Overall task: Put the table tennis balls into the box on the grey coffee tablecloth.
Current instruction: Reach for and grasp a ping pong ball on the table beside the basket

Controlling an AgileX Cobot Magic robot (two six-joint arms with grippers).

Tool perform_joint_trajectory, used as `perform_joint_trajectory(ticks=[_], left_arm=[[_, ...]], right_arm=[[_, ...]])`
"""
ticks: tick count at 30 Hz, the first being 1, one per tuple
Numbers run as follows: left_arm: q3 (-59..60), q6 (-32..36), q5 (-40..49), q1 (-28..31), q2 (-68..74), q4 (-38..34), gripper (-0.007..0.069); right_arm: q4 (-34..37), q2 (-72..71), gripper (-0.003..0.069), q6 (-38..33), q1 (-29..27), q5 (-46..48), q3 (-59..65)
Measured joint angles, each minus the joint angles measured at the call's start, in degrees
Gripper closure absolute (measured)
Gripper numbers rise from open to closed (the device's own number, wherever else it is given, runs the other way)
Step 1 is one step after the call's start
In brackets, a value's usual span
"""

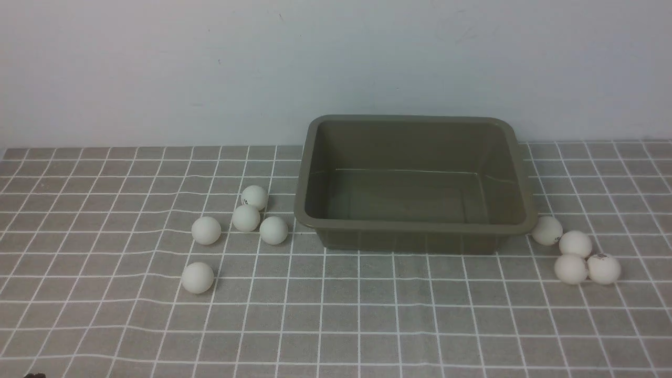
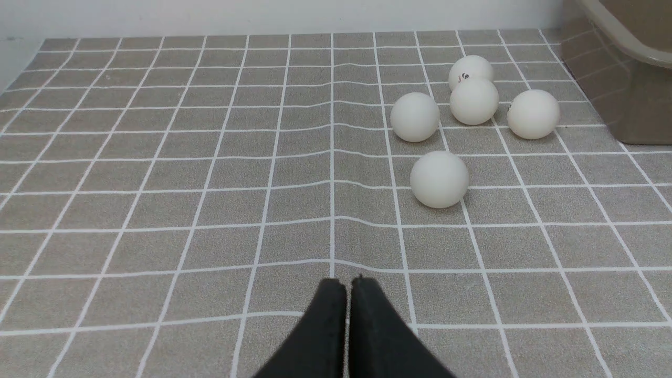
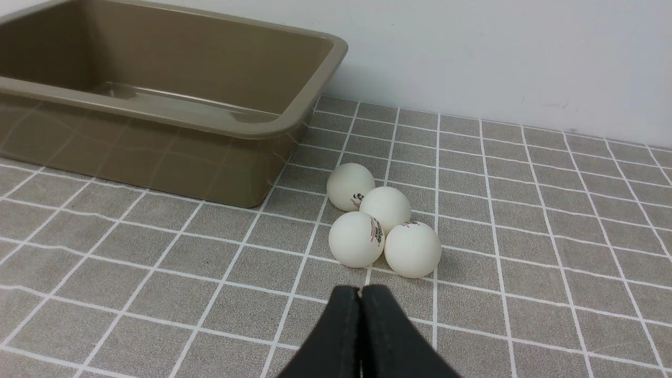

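Jaws on both arms were pressed shut and held nothing, each pair pointing across the grey-brown tablecloth with a thin white grid (image 1: 367, 315) that covered the worktop. On my remote feed, the olive-brown rectangular plastic tub with a rolled rim (image 1: 415, 227) stood at the back of the cloth, right of centre, with no ball in it. Five small matte white table tennis balls (image 1: 246, 218) lay on the cloth left of the tub, three bunched together and two a little apart. Four more white balls (image 1: 570, 269) sat in a tight cluster off the tub's near right corner, touching one another, with the rearmost ball (image 1: 546, 230) just beside the tub wall.

I judged the clusters to be the main risk: jaws opening around one ball could nudge its neighbours and send them rolling. An off-centre squeeze could squirt a light, smooth ball away. A release from too high could bounce one back out.

Several balls carried small dark and red printed logos (image 3: 376, 231); the print was too small for me to read.
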Motion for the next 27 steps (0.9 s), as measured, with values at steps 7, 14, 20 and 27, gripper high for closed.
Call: perform_joint_trajectory(ticks=[7, 14, 20, 27], left_arm=[[0.00, 0.00, 0.00, 0.00, 0.00, 0.00, 0.0629], [0.00, 0.00, 0.00, 0.00, 0.00, 0.00, 0.0629], [0.00, 0.00, 0.00, 0.00, 0.00, 0.00, 0.0629], [0.06, -1.23, -2.52, 0.00, 0.00, -0.55, 0.0629]], right_arm=[[0.00, 0.00, 0.0668, 0.00, 0.00, 0.00, 0.00], [0.00, 0.00, 0.0668, 0.00, 0.00, 0.00, 0.00], [0.00, 0.00, 0.0668, 0.00, 0.00, 0.00, 0.00], [0.00, 0.00, 0.0668, 0.00, 0.00, 0.00, 0.00]])
